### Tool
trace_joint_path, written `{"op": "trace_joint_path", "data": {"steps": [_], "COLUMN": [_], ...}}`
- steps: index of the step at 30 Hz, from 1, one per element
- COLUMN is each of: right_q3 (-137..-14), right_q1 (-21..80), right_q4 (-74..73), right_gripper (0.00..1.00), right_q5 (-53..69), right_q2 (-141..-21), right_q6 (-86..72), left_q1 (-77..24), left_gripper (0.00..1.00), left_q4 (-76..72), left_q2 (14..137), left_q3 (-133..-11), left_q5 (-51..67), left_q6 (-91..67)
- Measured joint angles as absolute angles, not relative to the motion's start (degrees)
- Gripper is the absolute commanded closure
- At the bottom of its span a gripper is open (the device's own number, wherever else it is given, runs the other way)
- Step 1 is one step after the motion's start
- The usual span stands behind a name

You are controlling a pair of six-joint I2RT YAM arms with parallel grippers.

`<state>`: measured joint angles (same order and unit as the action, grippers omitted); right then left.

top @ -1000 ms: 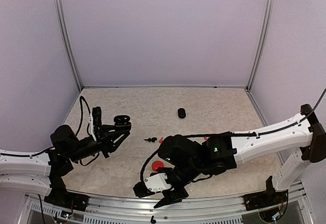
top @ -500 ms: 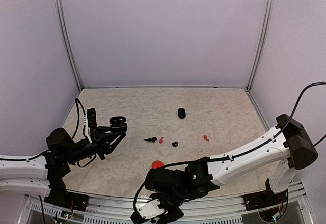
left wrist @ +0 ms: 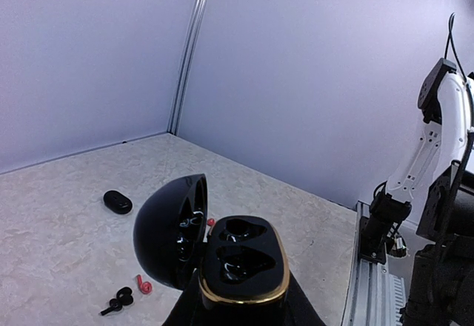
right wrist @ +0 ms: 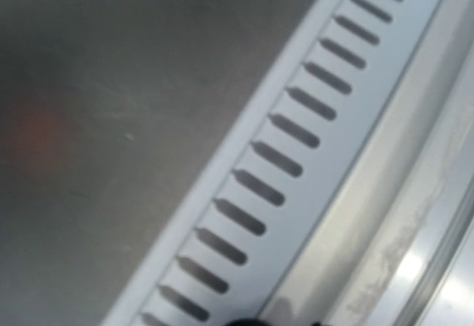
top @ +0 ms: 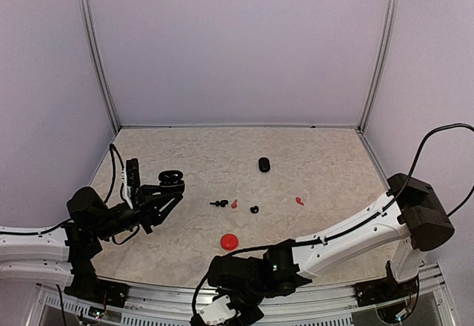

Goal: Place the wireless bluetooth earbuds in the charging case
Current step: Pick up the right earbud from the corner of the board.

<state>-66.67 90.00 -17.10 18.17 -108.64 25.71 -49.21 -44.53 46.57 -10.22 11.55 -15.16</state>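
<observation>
My left gripper (top: 164, 191) is shut on the black charging case (left wrist: 241, 263), which has a gold rim. Its lid (left wrist: 169, 231) stands open and both wells are empty. It hovers over the left of the table, also seen from above as the charging case (top: 172, 177). Earbuds lie in the middle of the table: a black one (top: 218, 204), a red one (top: 234, 204), another black one (top: 254, 210) and a red one (top: 299, 201) farther right. My right gripper (top: 226, 316) hangs at the table's front rail, half cut off by the picture's edge. Its jaws are hidden.
A round red case (top: 229, 241) lies near the front centre. A small shut black case (top: 264, 164) sits farther back. The right wrist view shows only a blurred slotted metal rail (right wrist: 296, 133) close up. Metal posts and pale walls enclose the table (top: 333, 163).
My right arm has swung down and back to the front rail, uncovering the red case. The left arm drew slightly left with the open case, then held still.
</observation>
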Motion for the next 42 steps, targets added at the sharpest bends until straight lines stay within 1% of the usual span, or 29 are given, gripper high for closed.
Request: {"op": "trace_joint_path", "data": {"steps": [7,13,19,25,29,34,42], "right_q3": [-66.1,-65.6,-65.3,-65.3,-65.6,-65.6,-64.5], "right_q1": [90.0,90.0,90.1,90.3,90.3,89.0,81.5], "right_q4": [-16.1,-15.1,-14.2,-13.8,-13.3,-14.3,-18.7], "right_gripper": [0.6,0.65,0.72,0.81,0.86,0.87,0.88], "right_q5": [16.1,14.6,13.2,12.1,11.5,10.7,9.2], "right_q2": [-109.9,-109.9,-109.9,-109.9,-109.9,-109.1,-102.6], "right_q6": [26.0,26.2,26.3,26.3,25.8,24.3,19.1], "left_q1": [-49.2,-49.2,-49.2,-49.2,-49.2,-49.2,-49.2], "left_gripper": [0.97,0.97,0.97,0.97,0.97,0.97,0.97], "left_q4": [-44.5,-44.6,-44.6,-44.6,-44.6,-44.6,-44.5], "left_q2": [46.9,47.5,47.5,47.8,48.0,48.0,47.3], "left_q3": [-10.2,-10.0,-9.8,-9.8,-9.8,-9.8,-9.8], "left_q5": [11.6,11.6,11.6,11.6,11.6,11.6,11.4], "left_q6": [-15.2,-15.1,-15.0,-15.0,-14.9,-14.9,-14.7]}}
